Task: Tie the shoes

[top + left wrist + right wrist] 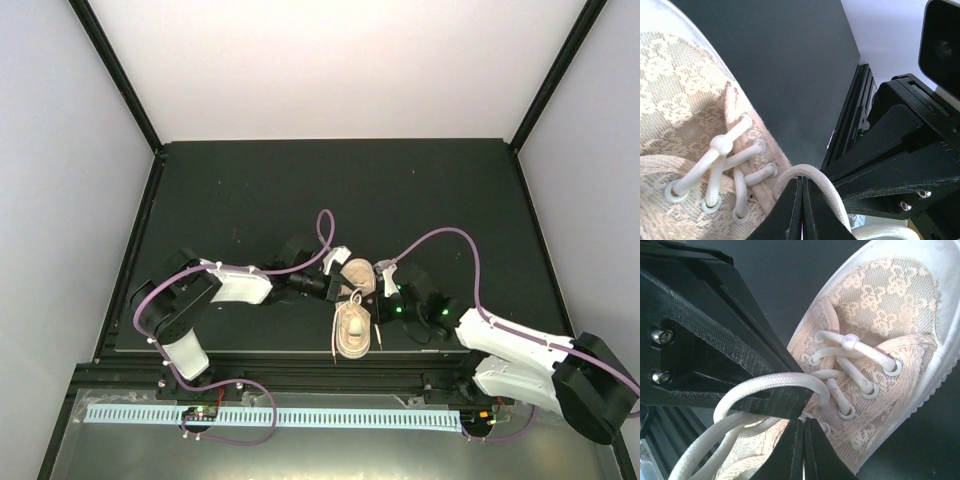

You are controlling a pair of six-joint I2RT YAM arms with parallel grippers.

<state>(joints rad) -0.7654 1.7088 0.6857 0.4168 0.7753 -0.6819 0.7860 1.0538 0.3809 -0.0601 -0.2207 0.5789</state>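
The shoe (pixel 352 335), a pale beige-pink lace-patterned sneaker, lies near the table's front edge between the two arms. Its cream-white laces cross the eyelets (pixel 720 160) (pixel 850 370). A loose loop of lace (pixel 830 192) (pixel 770 382) arches over the tips of my left gripper (pixel 801 179) (pixel 343 287), which is shut with no lace showing between its jaws. The left fingers (pixel 715 340) poke through that loop. My right gripper (pixel 803 422) (pixel 372 297) is shut, and one end of the loop runs down into its tips. The right fingers (pixel 900 165) lie close beside the left tips.
The black table mat (pixel 300 190) stretches behind the shoe, enclosed by white walls. The black front rail (pixel 300 375) (pixel 850 125) runs just below the shoe. A pale perforated strip (pixel 300 415) lies in front of the arm bases.
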